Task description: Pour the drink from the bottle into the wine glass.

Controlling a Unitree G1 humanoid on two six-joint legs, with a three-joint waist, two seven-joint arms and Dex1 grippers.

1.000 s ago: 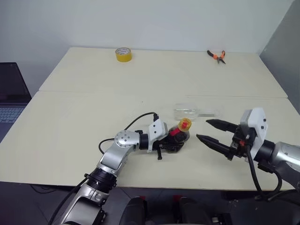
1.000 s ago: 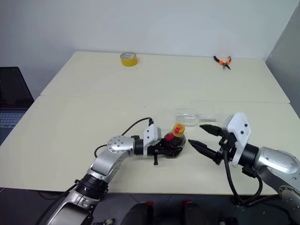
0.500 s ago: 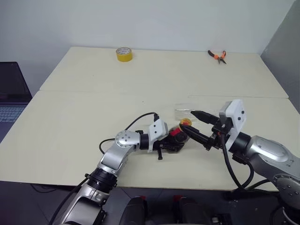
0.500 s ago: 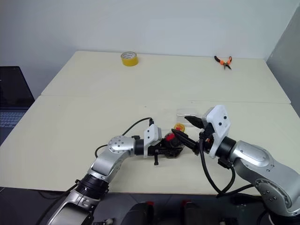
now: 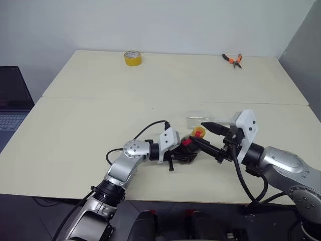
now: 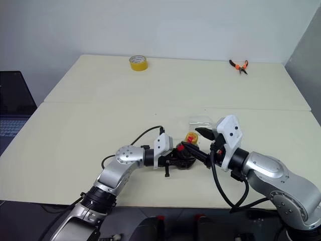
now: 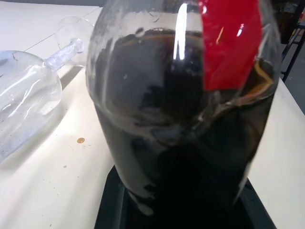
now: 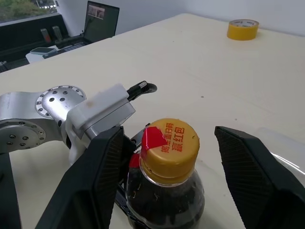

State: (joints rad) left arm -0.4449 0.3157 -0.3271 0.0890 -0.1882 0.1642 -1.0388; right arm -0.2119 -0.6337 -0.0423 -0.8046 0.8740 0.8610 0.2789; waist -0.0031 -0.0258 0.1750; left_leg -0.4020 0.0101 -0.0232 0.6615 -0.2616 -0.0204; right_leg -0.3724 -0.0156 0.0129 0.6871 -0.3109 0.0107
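Left hand (image 5: 186, 152), lower centre of the left eye view, is clamped on the belly of the bottle (image 5: 190, 148), holding it upright on the tabletop (image 5: 90, 130); it has not shifted over the last second. Right hand (image 5: 205, 135) has travelled from the right of the frame toward the centre, and its two black fingers (image 8: 250, 167), spread apart and gripping nothing, now flank the yellow cap (image 8: 169, 143) without touching it. The gap between them has not changed. This suggests the step in hand is unscrewing the cap; pouring has not begun, as the drink (image 7: 181, 143) fills the bottle to near the red label (image 7: 231, 43).

The wine glass (image 5: 203, 118) lies on its side just behind the bottle, at centre frame, empty; it would need standing up before any pour. Its stem and foot are partly masked by the right hand, and its clear bowl is hard to trace against the pale tabletop. The left hand's fingers are hidden behind the bottle in the left wrist view.
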